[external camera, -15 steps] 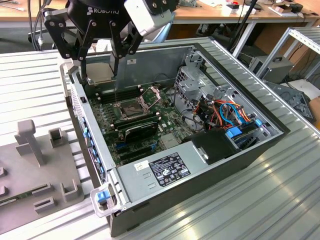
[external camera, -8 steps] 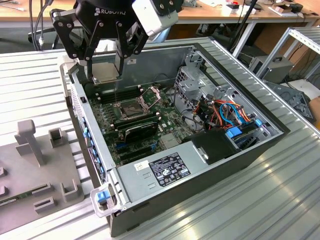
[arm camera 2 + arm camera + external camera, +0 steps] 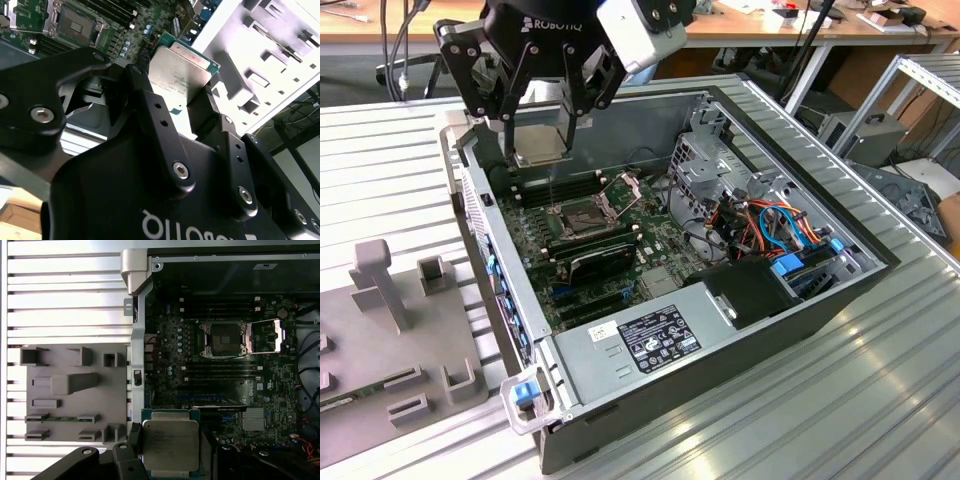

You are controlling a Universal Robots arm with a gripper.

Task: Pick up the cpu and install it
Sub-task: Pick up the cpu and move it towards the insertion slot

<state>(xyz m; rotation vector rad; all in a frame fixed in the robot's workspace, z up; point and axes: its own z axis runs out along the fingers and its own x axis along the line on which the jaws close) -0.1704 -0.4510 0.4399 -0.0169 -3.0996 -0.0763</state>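
My gripper point(image 3: 544, 128) is shut on the cpu point(image 3: 541, 146), a flat square chip with a pale silver face and a green edge. I hold it by two opposite sides, above the far corner of the open computer case, over the case wall at the exterior view's left. Both wrist views show the cpu point(image 3: 181, 70) point(image 3: 170, 444) between the black fingers point(image 3: 150, 107). The dark square socket point(image 3: 580, 216) point(image 3: 223, 339) point(image 3: 77, 23) lies on the green motherboard point(image 3: 650, 250) below and apart from the chip, its hinged metal frame point(image 3: 623, 190) point(image 3: 267, 336) swung open.
The case wall point(image 3: 480, 230) stands between the motherboard and a grey fixture plate point(image 3: 410, 340) point(image 3: 70, 385) with slots and posts. Memory sticks point(image 3: 220, 371) flank the socket. Coloured cables point(image 3: 770, 225) and a drive cage point(image 3: 705, 160) fill the case at the exterior view's right.
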